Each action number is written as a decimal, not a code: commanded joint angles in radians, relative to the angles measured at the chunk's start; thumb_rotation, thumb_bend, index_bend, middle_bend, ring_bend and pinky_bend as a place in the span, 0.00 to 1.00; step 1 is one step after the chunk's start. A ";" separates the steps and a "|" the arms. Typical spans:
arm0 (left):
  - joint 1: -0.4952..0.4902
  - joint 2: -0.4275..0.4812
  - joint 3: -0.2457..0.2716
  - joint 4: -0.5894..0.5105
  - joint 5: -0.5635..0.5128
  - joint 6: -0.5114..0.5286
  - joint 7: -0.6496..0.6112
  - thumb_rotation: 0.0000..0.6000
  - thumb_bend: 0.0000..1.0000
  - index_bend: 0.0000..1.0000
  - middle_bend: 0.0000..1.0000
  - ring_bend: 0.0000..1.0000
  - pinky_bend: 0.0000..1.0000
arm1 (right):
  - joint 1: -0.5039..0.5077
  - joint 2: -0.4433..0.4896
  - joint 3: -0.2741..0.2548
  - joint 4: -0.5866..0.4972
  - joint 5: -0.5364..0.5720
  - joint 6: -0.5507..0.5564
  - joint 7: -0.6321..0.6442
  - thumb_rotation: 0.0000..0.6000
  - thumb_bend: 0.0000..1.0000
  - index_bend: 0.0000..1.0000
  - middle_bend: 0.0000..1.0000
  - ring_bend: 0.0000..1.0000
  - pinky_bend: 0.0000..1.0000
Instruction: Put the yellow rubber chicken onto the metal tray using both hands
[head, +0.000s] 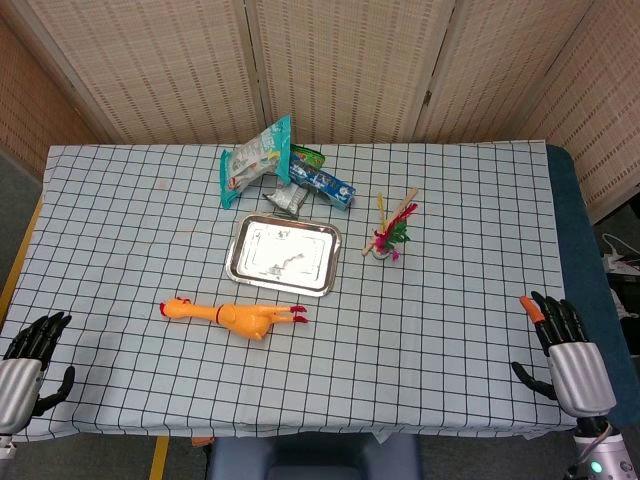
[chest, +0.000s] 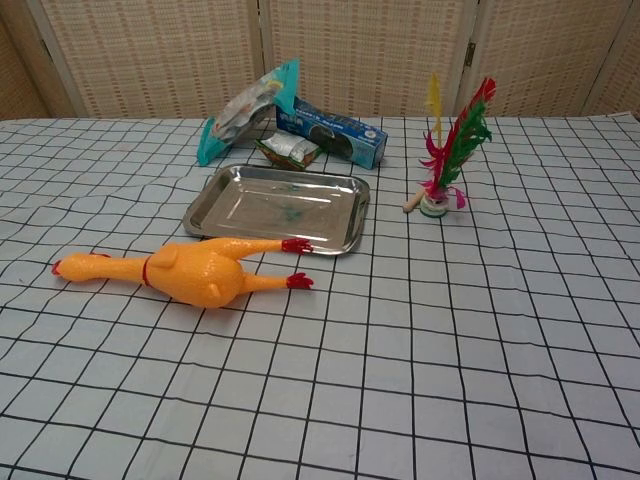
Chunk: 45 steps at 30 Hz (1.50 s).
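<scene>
The yellow rubber chicken (head: 235, 316) (chest: 185, 272) lies on its side on the checked cloth, head to the left, red feet to the right. Just behind it sits the empty metal tray (head: 243, 268) (chest: 216, 190); the chicken's feet nearly reach its front edge. My left hand (head: 28, 355) hovers over the table's front left corner, fingers apart, holding nothing. At the front right corner my right hand (head: 562, 340) is likewise open and empty. Both hands are far from the chicken and show only in the head view.
Behind the tray lie a teal snack bag (head: 254, 158) (chest: 240, 113), a blue box (head: 325, 182) (chest: 335, 133) and a small foil packet (head: 287, 199) (chest: 288, 149). A feathered shuttlecock (head: 390, 236) (chest: 446, 165) stands right of the tray. A folding screen (head: 340, 60) backs the table.
</scene>
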 joint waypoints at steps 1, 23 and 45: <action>0.001 0.000 0.003 -0.003 0.002 -0.001 0.002 1.00 0.49 0.00 0.02 0.02 0.12 | -0.002 0.010 -0.001 -0.014 0.012 -0.010 -0.008 1.00 0.17 0.00 0.00 0.00 0.00; -0.378 -0.141 -0.107 0.081 -0.108 -0.523 0.069 1.00 0.41 0.00 0.00 0.00 0.11 | 0.021 0.005 0.070 0.018 0.158 -0.070 -0.006 1.00 0.17 0.00 0.00 0.00 0.00; -0.559 -0.322 -0.085 0.239 -0.156 -0.749 0.034 1.00 0.39 0.16 0.00 0.00 0.05 | 0.022 0.019 0.102 0.021 0.242 -0.092 -0.006 1.00 0.17 0.00 0.00 0.00 0.00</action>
